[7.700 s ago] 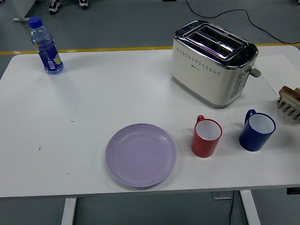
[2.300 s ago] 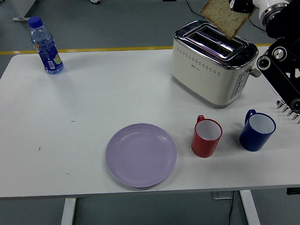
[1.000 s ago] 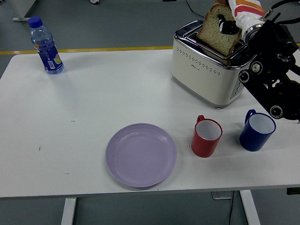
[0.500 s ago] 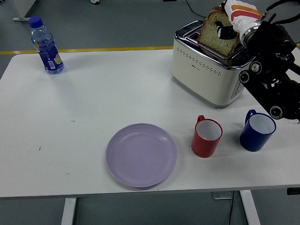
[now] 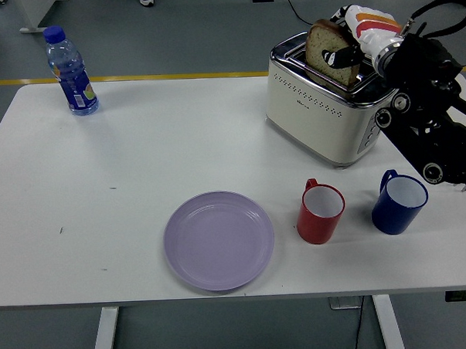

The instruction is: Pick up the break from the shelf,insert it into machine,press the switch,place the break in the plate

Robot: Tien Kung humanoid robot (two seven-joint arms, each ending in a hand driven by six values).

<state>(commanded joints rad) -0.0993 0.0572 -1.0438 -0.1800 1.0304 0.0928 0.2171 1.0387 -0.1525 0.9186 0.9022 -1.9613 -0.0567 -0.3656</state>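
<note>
Our right hand [image 5: 357, 39] grips bread [image 5: 330, 53], half into toaster [image 5: 323, 109] slot; switch, plate [image 5: 219, 240] near toaster remain.

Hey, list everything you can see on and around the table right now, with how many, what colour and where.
toaster: one, cream and chrome, far right of table
bread slice: one, brown, partly down in a toaster slot
plate: one, lilac, near centre
red mug: one, right of the plate
blue mug: one, right of the red mug
water bottle: one, blue cap, far left corner
table: one, white
cables: black, on the floor beyond
right hand: black arm from the right, gripping the bread slice
</note>
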